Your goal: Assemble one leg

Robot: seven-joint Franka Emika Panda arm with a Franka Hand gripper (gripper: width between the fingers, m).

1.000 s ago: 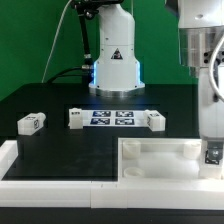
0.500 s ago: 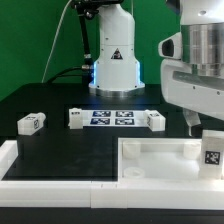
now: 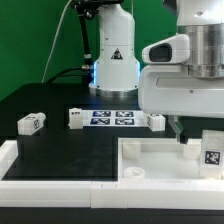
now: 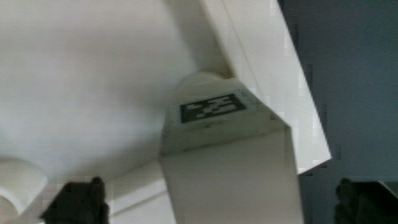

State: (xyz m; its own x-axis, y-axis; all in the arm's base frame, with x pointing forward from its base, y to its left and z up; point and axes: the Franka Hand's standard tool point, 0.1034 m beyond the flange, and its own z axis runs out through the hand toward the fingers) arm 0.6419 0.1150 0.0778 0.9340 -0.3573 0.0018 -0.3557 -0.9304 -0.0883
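A white leg with a black-and-white tag stands upright in a corner of the large white tray, at the exterior view's right. My gripper hangs just above it, open. In the wrist view my gripper has its dark fingertips wide on either side of the leg, clear of it. Three more legs lie on the black table: one at the exterior view's left, and one at each end of the marker board.
The marker board lies flat in the middle of the table. The robot base stands behind it. A white raised border runs along the table's front and left edge.
My gripper has turned, still open, above the leg in the tray corner. The leg stays standing.
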